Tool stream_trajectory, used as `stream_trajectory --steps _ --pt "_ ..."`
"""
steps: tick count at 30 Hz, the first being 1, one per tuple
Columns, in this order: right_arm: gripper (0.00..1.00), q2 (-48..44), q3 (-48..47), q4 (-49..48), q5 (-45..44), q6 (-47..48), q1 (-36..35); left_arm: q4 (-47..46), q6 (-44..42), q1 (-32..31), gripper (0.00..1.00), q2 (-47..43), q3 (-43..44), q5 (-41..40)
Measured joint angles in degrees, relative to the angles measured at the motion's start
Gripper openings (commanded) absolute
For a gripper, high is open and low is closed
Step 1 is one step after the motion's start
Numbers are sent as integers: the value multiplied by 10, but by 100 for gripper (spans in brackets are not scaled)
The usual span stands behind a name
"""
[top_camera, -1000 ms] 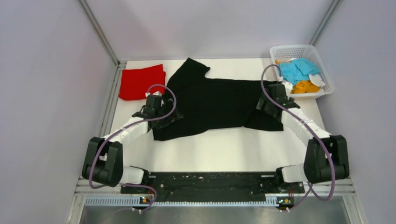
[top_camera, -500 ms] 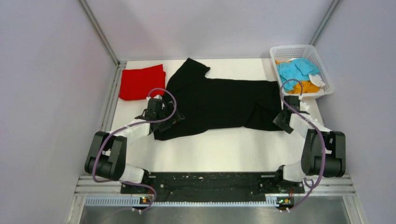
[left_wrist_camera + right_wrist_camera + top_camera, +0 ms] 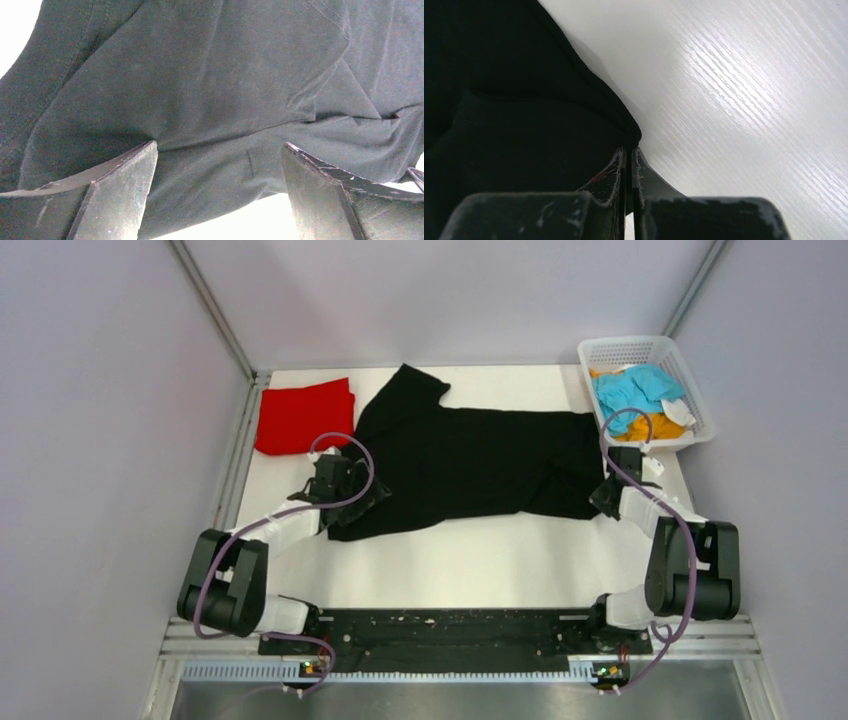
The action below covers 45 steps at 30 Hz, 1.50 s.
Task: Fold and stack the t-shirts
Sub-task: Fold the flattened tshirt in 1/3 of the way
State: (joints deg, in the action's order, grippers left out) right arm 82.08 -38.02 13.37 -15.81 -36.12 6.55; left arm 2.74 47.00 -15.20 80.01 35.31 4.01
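Shows an early stage of the job. Finds the red shirt (image 3: 300, 415) folded into a compact rectangle at the far left corner of the table (image 3: 480, 560), just beside the black shirt (image 3: 470, 465) but not under it. Reads as the one finished piece and the likely base of the stack.

Finds the black shirt open and flat across mid-table, lying sideways with one sleeve toward the far edge. Shows creases in it in the left wrist view, but no fold made.

Locates the blue shirt (image 3: 635, 390) and orange shirt (image 3: 655, 427) bunched together in the basket (image 3: 640, 345) at far right, neither laid out.

Places the left gripper (image 3: 218, 146) low over the near-left part of the black shirt, jaws spread wide, with cloth below and nothing gripped. Places the right gripper (image 3: 629, 150) at the shirt's near-right edge, jaws pressed together right at the hem corner. Cannot tell whether any cloth is caught between them.

Leaves, on this reading, most of the work: folding the black shirt, setting it with the red one, then drawing out, folding and stacking the two from the basket. Suggests about a quarter done.
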Motion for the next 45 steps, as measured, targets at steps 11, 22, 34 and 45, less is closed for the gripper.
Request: stream_trajectory --steps 11,22,34,45 --pt "0 -139 10 226 -126 -50 0 148 16 0 99 -76 -15 -46" --pt "74 -197 7 337 -137 -70 0 248 26 2 99 -163 -51 -54" --pt "99 -385 21 211 49 48 -1 414 28 2 99 -348 -18 -123" --pt "99 -173 33 56 94 78 -317 164 4 -10 99 -97 30 31"
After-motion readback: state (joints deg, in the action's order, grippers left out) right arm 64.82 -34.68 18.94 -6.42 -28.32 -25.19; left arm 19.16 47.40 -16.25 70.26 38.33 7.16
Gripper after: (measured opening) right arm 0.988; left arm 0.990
